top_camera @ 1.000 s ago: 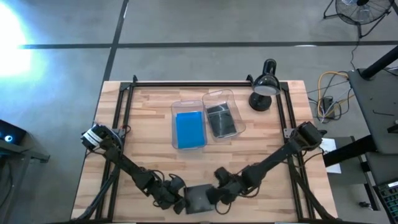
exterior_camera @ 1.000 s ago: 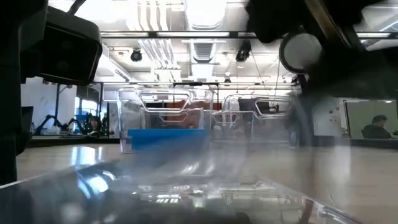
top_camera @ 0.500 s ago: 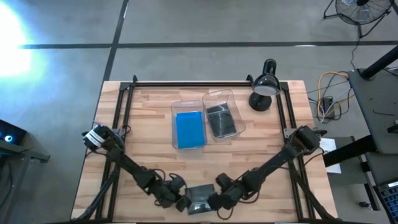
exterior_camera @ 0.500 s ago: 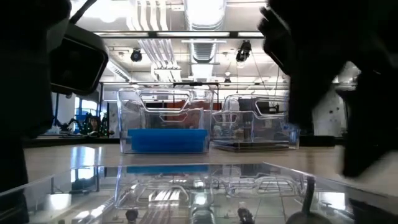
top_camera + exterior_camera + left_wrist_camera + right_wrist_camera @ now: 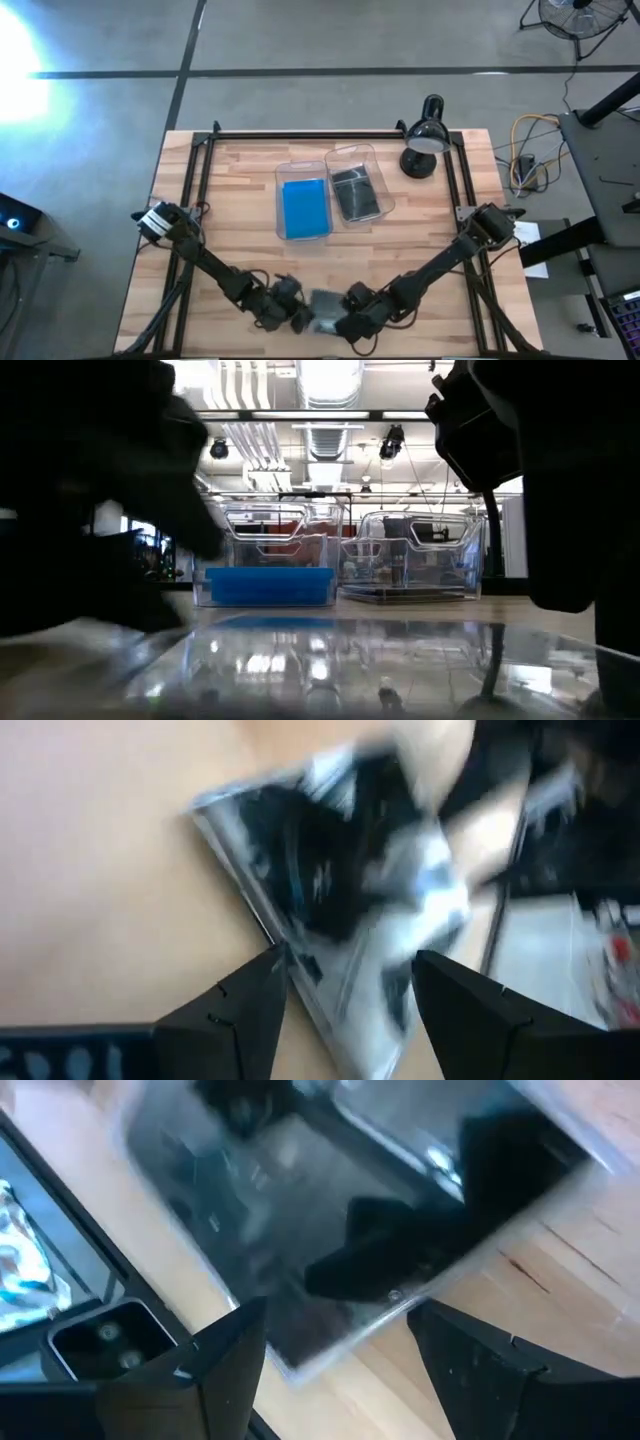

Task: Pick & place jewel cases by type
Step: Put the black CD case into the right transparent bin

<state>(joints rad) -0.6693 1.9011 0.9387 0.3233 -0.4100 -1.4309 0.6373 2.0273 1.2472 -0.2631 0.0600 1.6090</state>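
A smoky grey jewel case (image 5: pixel 325 303) lies near the table's near edge, blurred, between my two grippers. My left gripper (image 5: pixel 300 318) comes at it from the left, open, with one corner of the case (image 5: pixel 340 870) between its fingers. My right gripper (image 5: pixel 340 322) comes from the right, slanting down, also open, with an edge of the case (image 5: pixel 300 1200) reaching between its fingers. At mid-table stand two clear bins: the left bin (image 5: pixel 303 205) holds blue cases and the right bin (image 5: pixel 355 190) holds dark ones. My left gripper has one finger (image 5: pixel 255 995) right at the case's edge (image 5: pixel 300 975), coming low from the table's left. Blur hides whether they touch. My right gripper stands with a finger on either side of the case's corner (image 5: pixel 330 1355). I cannot tell whether it touches it.
A black desk lamp (image 5: pixel 425 145) stands at the far right of the table. Black frame rails (image 5: pixel 200 170) run along the left, right and far edges. Bare wood lies between the bins and the grippers.
The grey case, raised and tilted a second ago, is still in about the same place. My left gripper has risen a little and tipped up toward level. My right gripper has sunk toward the table.
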